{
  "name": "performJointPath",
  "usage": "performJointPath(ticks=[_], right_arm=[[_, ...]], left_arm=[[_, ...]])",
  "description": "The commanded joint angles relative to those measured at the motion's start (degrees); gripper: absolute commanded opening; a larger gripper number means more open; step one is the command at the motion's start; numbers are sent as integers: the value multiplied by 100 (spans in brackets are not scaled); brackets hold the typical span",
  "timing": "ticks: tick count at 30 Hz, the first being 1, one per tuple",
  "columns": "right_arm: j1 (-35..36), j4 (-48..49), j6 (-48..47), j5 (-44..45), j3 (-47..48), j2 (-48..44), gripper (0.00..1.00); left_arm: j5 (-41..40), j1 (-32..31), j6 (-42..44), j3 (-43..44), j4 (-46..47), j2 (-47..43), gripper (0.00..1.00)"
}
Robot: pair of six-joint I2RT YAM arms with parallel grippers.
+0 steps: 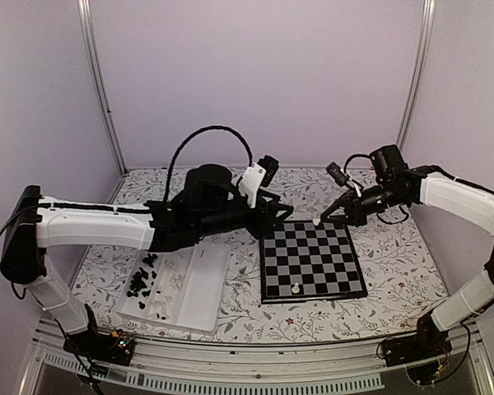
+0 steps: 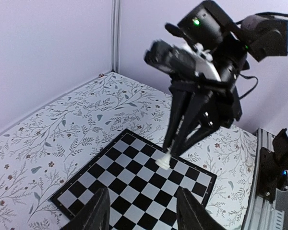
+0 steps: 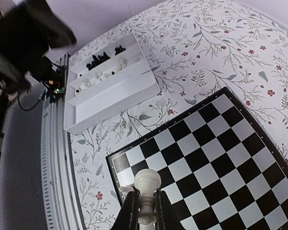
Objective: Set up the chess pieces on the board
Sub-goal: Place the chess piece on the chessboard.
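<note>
We see the table point(image 1: 395, 263), covered in a floral print, spread under everything else. Over it the left arm point(image 1: 90, 226) reaches in from the near left toward the middle, and the right arm point(image 1: 461, 202) bends in from the right. A white compartment tray point(image 1: 202, 288) lies at the near left of the table. Just beside it on the right is the chessboard point(image 1: 313, 259), flat, with black and silver-grey checks. The left gripper point(image 2: 144, 211) hangs over the board's left side. We find its jaws apart, with only the checks showing between them. The right gripper point(image 3: 145, 206) points down at the board's far edge, its jaws closed tight on the stem of a cream-white pawn point(image 3: 147, 184). The pawn is tilted, one end sticking out beyond the fingertips. It sits over a square close to the board's far edge, but its base does not touch the surface. In the tray, black pieces point(image 1: 144, 276) are strewn along the leftmost compartment, and white pieces point(image 3: 98, 76) lie in the compartment beside them. A second white piece point(image 1: 296, 289) stands alone on the board, in the row nearest the arms' bases.
</note>
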Motion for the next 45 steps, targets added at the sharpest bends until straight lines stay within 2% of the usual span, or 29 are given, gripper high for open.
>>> performJointPath(ticks=[1, 5, 14, 26, 41, 45], right_arm=[[675, -489, -1387, 1690, -597, -398, 2], [1400, -351, -1740, 2582, -1102, -592, 2], [2534, -3, -2004, 3548, -1623, -416, 2], [2788, 139, -1942, 3936, -1471, 66, 4], [2841, 142, -1875, 3956, -1277, 411, 7], [2846, 147, -1848, 4008, -1257, 475, 18]], left_arm=[[-992, 110, 120, -250, -1038, -678, 50], [-1534, 361, -309, -479, -1587, -1082, 51], [-1303, 1032, -1109, -1301, -1486, -1949, 52], [-1196, 1118, -1173, -1507, -1434, -2023, 52], [-1121, 1133, -1186, -1618, -1353, -1953, 53], [-1095, 1133, -1192, -1618, -1361, -1952, 52]])
